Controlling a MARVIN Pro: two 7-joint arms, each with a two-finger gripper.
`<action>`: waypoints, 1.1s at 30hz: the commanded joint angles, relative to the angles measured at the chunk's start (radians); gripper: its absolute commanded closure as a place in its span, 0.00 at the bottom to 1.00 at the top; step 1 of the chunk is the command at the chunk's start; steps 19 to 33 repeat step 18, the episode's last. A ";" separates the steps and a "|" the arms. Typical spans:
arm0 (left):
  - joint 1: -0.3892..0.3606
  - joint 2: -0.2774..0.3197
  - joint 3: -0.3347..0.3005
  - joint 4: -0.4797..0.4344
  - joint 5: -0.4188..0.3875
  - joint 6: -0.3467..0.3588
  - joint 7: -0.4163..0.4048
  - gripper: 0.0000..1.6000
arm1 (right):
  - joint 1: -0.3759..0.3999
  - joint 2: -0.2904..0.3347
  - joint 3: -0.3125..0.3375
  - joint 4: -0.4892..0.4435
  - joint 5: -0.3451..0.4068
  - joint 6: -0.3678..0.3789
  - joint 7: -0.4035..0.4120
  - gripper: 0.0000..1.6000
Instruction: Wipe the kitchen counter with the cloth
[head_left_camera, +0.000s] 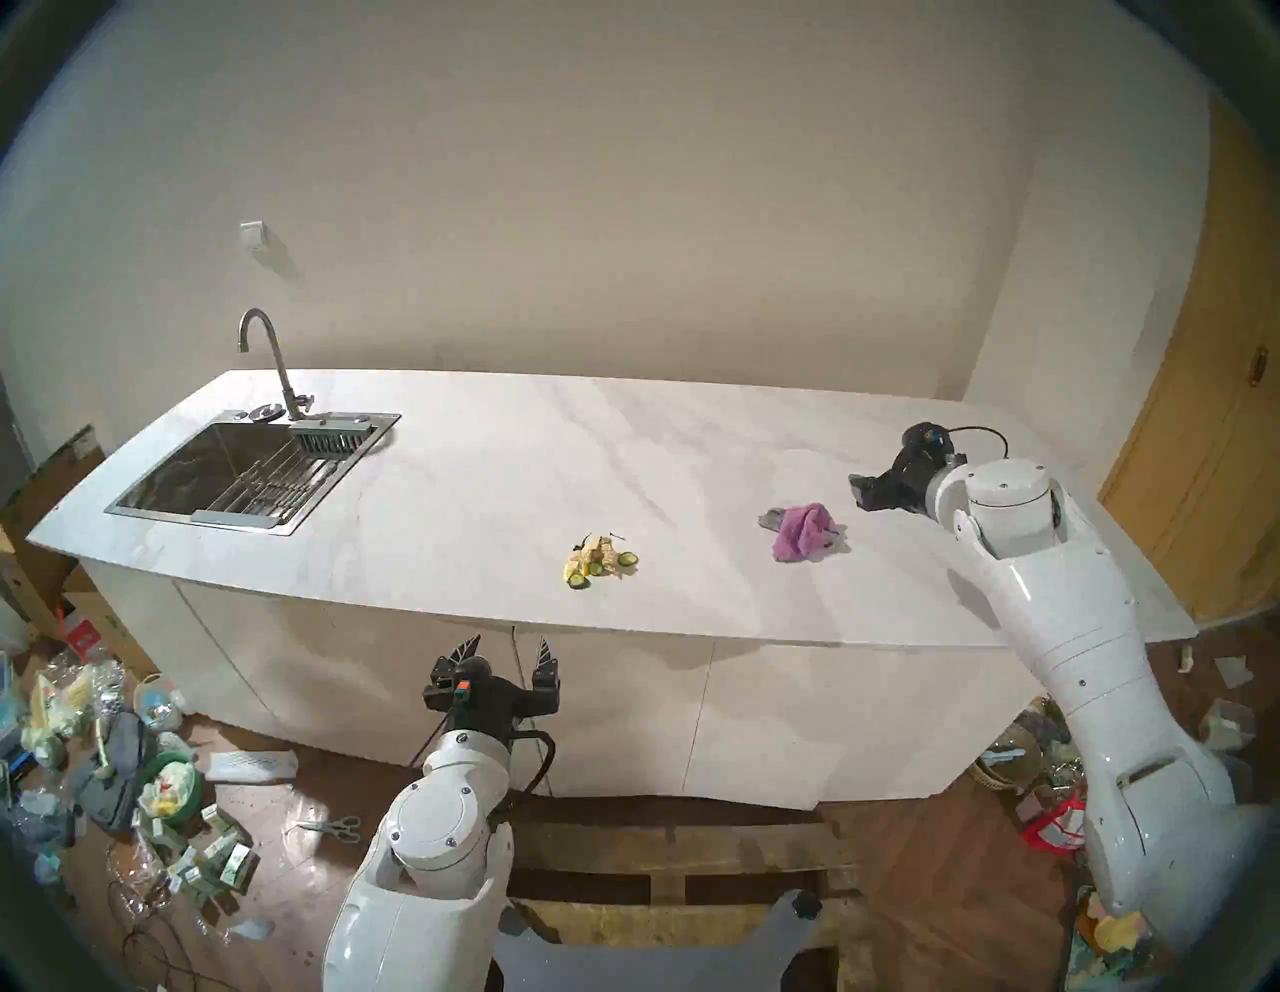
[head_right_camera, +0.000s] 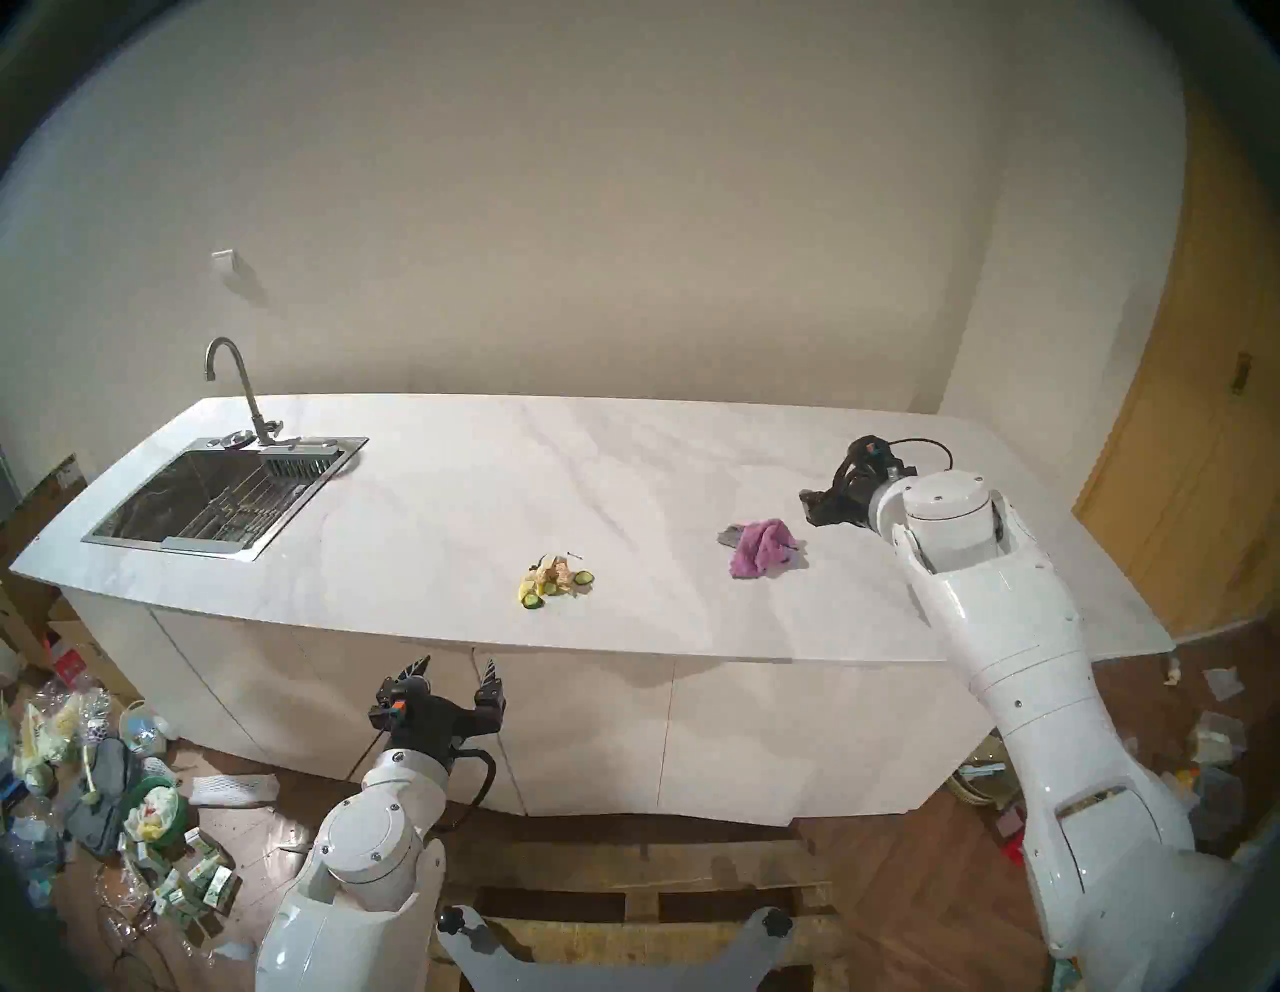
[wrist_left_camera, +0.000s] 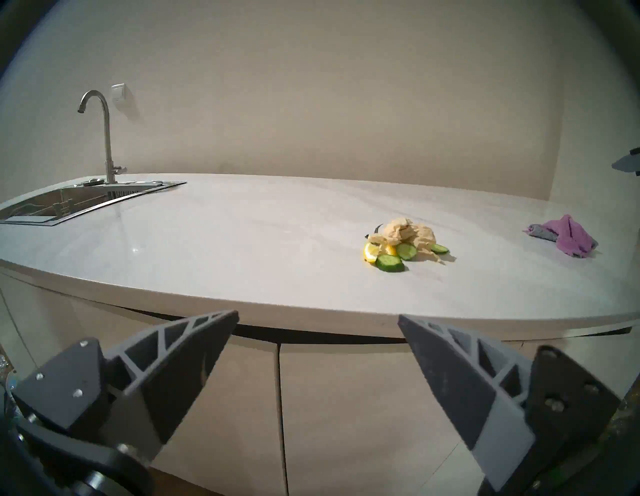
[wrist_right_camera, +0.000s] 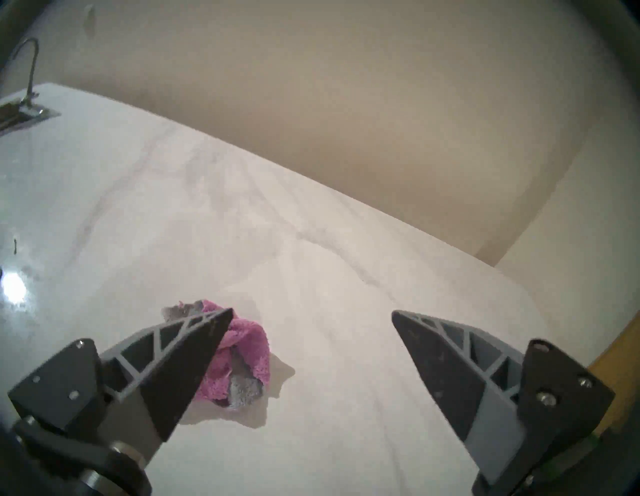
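The purple cloth (head_left_camera: 803, 530) lies crumpled on the right part of the white marble-look kitchen counter (head_left_camera: 485, 485), with a grey underside showing. My right gripper (head_left_camera: 861, 490) is open and empty, hovering over the counter just right of the cloth and apart from it. In the right wrist view the cloth (wrist_right_camera: 242, 346) sits partly behind one finger of that gripper (wrist_right_camera: 312, 311). My left gripper (head_left_camera: 508, 644) is open and empty, just in front of the counter's front edge. The left wrist view (wrist_left_camera: 318, 315) shows the cloth (wrist_left_camera: 568, 235) far right.
A pile of beige scraps, cucumber slices and lemon (head_left_camera: 599, 554) lies mid-counter near the front edge. The steel sink (head_left_camera: 201, 518) and curved faucet (head_left_camera: 280, 374) are at the left end. Clutter (head_left_camera: 138, 762) covers the floor at left; a wooden door (head_left_camera: 1212, 415) stands at right.
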 joint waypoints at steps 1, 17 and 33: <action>-0.004 0.002 0.002 -0.031 -0.002 -0.006 -0.006 0.00 | -0.074 -0.071 0.108 -0.074 0.063 -0.060 -0.091 0.00; -0.003 0.003 0.002 -0.032 -0.003 -0.005 -0.007 0.00 | -0.088 -0.091 0.115 -0.089 0.068 -0.082 -0.118 0.00; -0.003 0.003 0.002 -0.032 -0.003 -0.005 -0.007 0.00 | -0.088 -0.091 0.115 -0.089 0.068 -0.082 -0.118 0.00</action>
